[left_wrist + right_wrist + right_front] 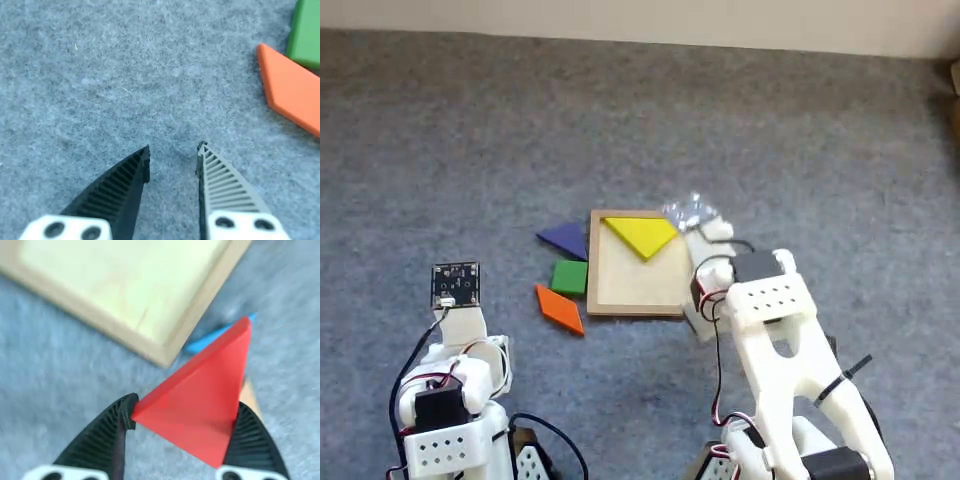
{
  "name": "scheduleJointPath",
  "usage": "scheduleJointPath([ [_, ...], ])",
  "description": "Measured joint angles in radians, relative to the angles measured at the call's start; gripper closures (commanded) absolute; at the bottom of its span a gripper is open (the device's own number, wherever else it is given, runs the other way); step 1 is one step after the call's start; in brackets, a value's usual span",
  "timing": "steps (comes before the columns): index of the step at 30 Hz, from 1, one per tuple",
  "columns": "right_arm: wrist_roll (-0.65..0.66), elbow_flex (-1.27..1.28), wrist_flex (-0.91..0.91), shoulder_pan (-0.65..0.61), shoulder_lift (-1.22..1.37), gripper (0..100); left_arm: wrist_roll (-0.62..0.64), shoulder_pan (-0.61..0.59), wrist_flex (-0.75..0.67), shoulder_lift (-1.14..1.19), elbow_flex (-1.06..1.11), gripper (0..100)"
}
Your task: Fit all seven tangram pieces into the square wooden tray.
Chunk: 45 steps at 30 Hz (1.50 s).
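The right jaws are clamped on a red triangle (200,400), held tilted above the grey tabletop (470,130) just off a corner of the square wooden tray (605,300). A blue piece (210,337) lies beside that corner, partly hidden behind the red one. In the high view the right arm stands at the tray's 4 o'clock side. A yellow triangle (640,236) lies inside the tray against its 12 o'clock edge. Outside, a purple triangle (565,238) sits at 10 o'clock, a green square (569,276) at 9 and an orange parallelogram (560,308) at 8. The left jaws stand parted over bare tabletop, near the orange parallelogram.
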Motion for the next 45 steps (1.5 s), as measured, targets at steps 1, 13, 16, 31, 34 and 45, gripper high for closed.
scheduleJointPath([
  [1,-0.017,-0.025,0.0,0.0,0.0,83.9,0.0,0.0,0.0,0.0,0.0,84],
  [13,-0.229,-0.365,0.0,-0.132,0.27,83.9,0.0,0.0,0.0,0.0,0.0,84],
  [16,-0.333,-0.463,0.0,-0.157,0.379,83.9,0.0,0.0,0.0,0.0,0.0,84],
  [31,-0.677,-0.635,0.0,-0.187,0.683,83.9,0.0,0.0,0.0,0.0,0.0,84],
  [34,-0.677,-0.635,0.0,-0.187,0.683,83.9,0.0,0.0,0.0,0.0,0.0,84],
  [45,-0.677,-0.635,-0.003,-0.187,0.683,83.5,0.0,0.0,0.0,0.0,0.0,84],
])
